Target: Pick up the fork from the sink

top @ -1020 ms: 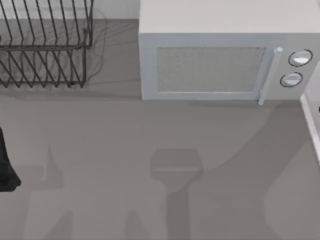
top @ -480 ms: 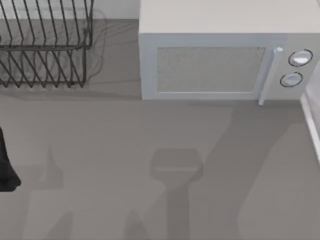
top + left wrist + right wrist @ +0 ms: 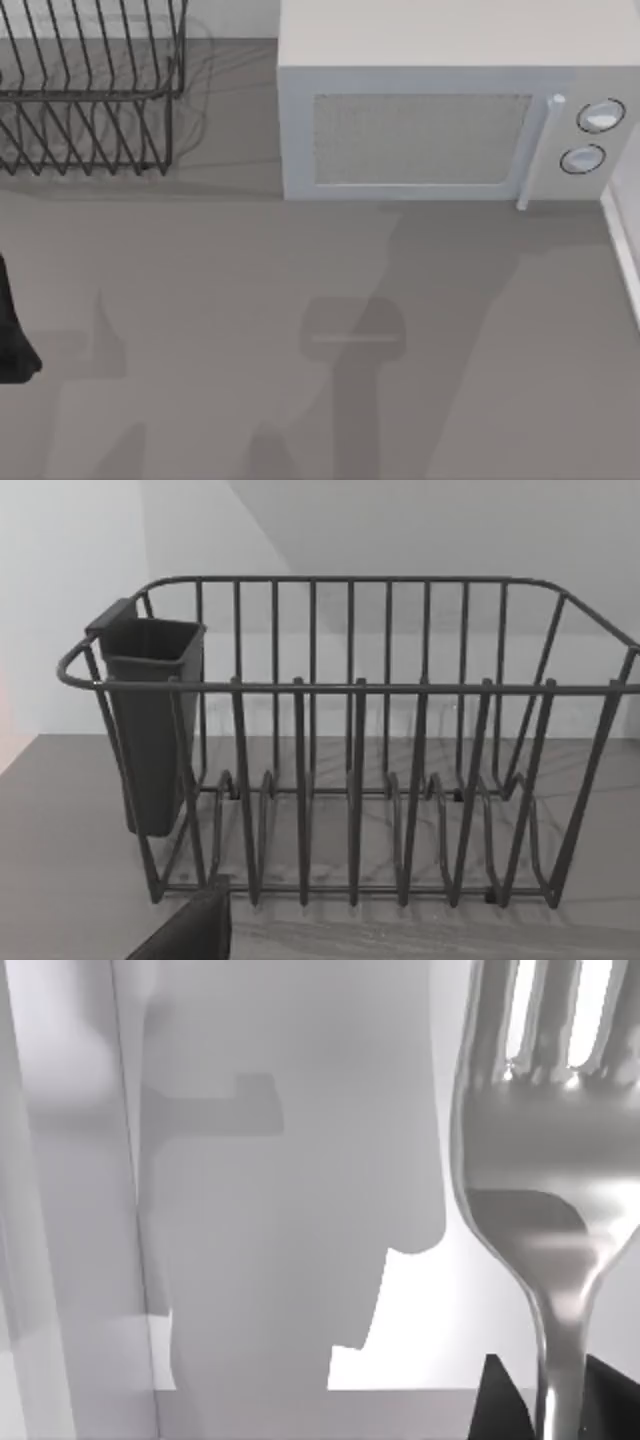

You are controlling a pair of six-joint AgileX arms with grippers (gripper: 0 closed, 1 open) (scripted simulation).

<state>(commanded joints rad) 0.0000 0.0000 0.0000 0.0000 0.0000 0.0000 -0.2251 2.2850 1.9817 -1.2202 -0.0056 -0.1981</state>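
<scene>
So, the left arm (image 3: pixel 12 330) is seen as a dark chunk right at the table's left edge in the top view, about halfway down that edge, and it looks parked. A dark bit of the left gripper (image 3: pixel 190 932) is caught low in the left wrist view, too little for its state to be read.

The right gripper (image 3: pixel 556 1412) is where the action is. In the right wrist view its two dark fingers (image 3: pixel 498 1402) are closed in on either side of the thin handle of the fork (image 3: pixel 540 1160), which is held between them with the tines pointing away from the wrist.
</scene>
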